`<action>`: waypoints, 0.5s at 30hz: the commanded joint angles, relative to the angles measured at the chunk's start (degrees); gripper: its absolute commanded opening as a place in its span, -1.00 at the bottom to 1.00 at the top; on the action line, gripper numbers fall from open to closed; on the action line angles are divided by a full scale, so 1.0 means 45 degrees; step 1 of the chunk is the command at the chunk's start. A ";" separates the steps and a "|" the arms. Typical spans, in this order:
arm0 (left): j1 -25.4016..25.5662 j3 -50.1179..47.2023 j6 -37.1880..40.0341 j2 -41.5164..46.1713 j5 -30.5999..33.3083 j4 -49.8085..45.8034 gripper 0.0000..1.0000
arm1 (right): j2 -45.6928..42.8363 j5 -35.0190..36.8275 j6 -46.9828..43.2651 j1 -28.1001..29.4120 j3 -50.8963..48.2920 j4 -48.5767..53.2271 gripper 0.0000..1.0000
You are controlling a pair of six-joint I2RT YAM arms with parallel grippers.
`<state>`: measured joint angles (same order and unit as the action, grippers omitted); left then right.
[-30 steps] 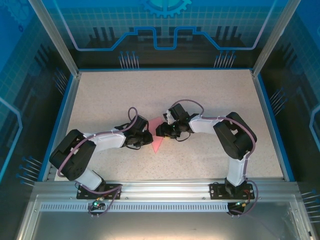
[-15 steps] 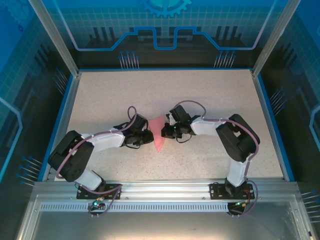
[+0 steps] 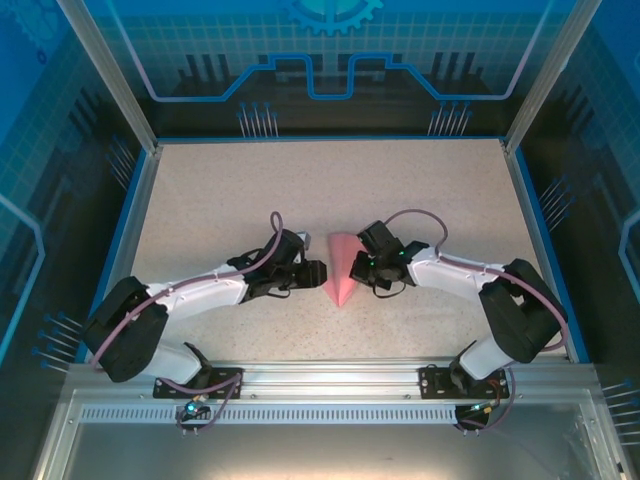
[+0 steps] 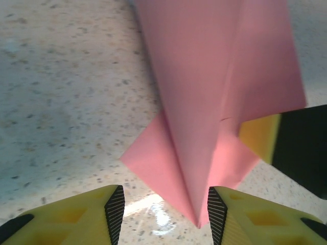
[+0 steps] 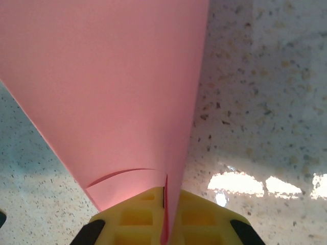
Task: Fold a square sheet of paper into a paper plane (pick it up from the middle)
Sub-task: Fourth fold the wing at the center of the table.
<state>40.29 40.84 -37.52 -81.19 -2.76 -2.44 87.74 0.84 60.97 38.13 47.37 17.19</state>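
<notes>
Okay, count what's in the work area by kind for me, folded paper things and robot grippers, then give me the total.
Pink paper plane: 1
Grippers: 2 (left gripper, right gripper)
Total: 3

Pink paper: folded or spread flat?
Folded. The paper is a narrow pointed dart with overlapping flaps and a lengthwise crease, one layer pinched in the right tool.

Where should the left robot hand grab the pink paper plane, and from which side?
Probably the folded edge on its left side, coming in low from the left. The paper plane lies between the grippers, the right gripper is shut on its right edge, and a folded corner points in between the fingers of the open left gripper.
</notes>
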 commanded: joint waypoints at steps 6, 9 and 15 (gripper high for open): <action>0.0290 -0.0379 0.0372 0.0614 0.0066 0.0957 0.04 | -0.2041 0.1694 -0.0002 0.0372 0.1052 0.1811 -1.00; 0.0300 -0.0432 0.0395 0.0745 0.0105 0.1009 0.05 | -0.2877 0.2427 -0.0072 0.0340 0.1054 0.2448 -0.98; 0.0319 -0.0462 0.0382 0.0534 0.0010 0.1311 0.06 | -0.2765 0.2284 0.0079 0.0333 0.0750 0.2173 -0.96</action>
<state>41.28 39.92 -37.08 -79.31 -2.76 1.63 73.97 9.63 61.08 39.11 51.11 25.21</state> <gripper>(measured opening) 0.528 0.047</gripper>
